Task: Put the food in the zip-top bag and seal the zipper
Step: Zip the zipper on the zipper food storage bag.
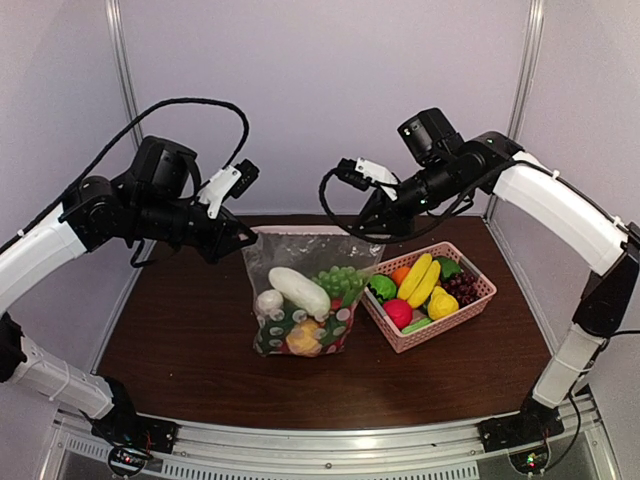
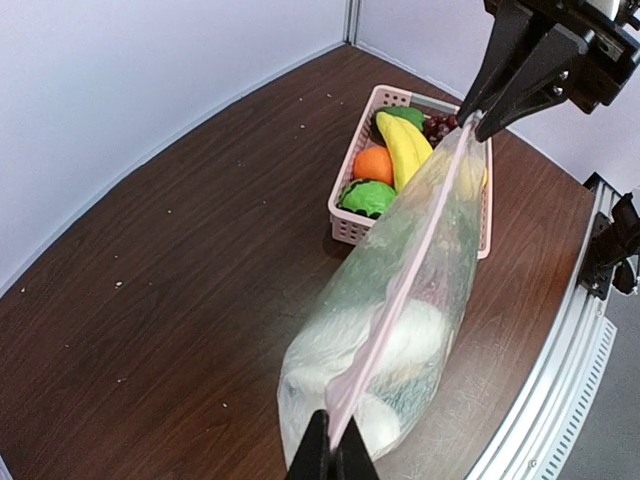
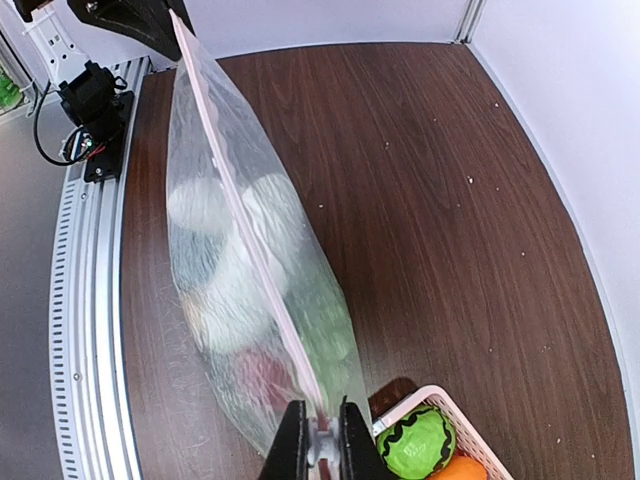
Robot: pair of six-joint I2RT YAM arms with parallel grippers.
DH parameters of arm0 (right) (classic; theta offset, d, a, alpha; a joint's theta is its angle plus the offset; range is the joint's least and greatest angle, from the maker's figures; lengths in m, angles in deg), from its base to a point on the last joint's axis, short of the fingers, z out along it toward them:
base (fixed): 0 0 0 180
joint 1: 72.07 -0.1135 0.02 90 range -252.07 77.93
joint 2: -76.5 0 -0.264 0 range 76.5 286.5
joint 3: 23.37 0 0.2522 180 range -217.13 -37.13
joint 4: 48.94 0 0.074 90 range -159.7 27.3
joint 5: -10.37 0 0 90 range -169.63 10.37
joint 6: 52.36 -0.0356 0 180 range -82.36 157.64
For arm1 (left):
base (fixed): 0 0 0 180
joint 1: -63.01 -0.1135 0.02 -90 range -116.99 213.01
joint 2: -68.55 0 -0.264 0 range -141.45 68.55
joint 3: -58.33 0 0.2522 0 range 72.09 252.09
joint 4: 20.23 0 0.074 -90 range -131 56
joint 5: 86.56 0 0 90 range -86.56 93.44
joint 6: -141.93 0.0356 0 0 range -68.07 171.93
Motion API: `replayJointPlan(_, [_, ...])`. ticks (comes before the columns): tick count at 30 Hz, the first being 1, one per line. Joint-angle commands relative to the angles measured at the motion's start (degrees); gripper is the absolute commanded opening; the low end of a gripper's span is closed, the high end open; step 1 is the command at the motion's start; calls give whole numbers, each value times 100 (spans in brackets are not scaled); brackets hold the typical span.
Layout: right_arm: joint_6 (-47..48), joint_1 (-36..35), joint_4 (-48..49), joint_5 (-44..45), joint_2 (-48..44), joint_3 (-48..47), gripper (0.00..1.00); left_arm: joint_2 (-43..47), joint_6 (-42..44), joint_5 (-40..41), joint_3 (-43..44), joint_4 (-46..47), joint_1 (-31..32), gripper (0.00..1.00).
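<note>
Bench (image 1: 170,350) is dark brown and fills the lower middle of the top view. L arm (image 1: 60,235) and R arm (image 1: 560,205) both reach in toward the middle, w/ the zip-top bag (image 1: 300,300) strung between them. The bag stands upright near bench centre, mouth edge up and belly bulging. Its bottom is down at bench level, but I can't tell how much weight rests there. Just to the R of it sits a pink lattice basket (image 1: 484,290) w/ more toy produce: two bananas (image 1: 420,278), a yellow piece (image 1: 442,303), a red round one (image 1: 398,313), dark grapes (image 1: 462,287), a green leafy one (image 1: 381,286) and an orange (image 1: 400,273). The food inside the bag shows through the plastic: a long white piece (image 1: 298,290) lying diagonally, green grapes (image 1: 340,280) beside it, a small white mushroom-like piece (image 1: 270,300), and something orange-yellow (image 1: 305,338) low down. The zipper (image 2: 400,290) reads as one thin pinkish strip pulled taut in a straight line from pincer to pincer. In both wrist views the lips lie together along what I can see, but I can't confirm it's pressed shut, and I can't pick out the slider for sure. L pincer (image 2: 330,455) is clamped on the near-left end of that strip, fingers closed tight on it. R pincer (image 3: 322,440) is likewise pinched onto the opposite end, next to the basket corner.
</note>
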Motion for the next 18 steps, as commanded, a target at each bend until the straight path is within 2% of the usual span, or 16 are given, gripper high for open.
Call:
replayJointPlan(1, [82, 356, -520, 402, -288, 235, 0, 310, 56, 273, -107, 33, -237, 0])
replayJointPlan(8, [86, 539, -477, 270, -325, 348, 0, 327, 56, 224, -241, 146, -345, 0])
replayJointPlan(11, [40, 547, -379, 137, -242, 298, 0, 285, 60, -139, -286, 251, -347, 0])
replayJointPlan(13, [-3, 546, -355, 3, -76, 80, 0, 213, 78, -214, -274, 326, -347, 0])
replayJointPlan(15, [-35, 540, -399, -84, 182, -310, 0, 95, 141, 46, -188, 377, -381, 0])
replayJointPlan(18, [62, 548, -581, 69, 678, -1067, 0, -92, 286, 136, -12, 415, -757, 0])
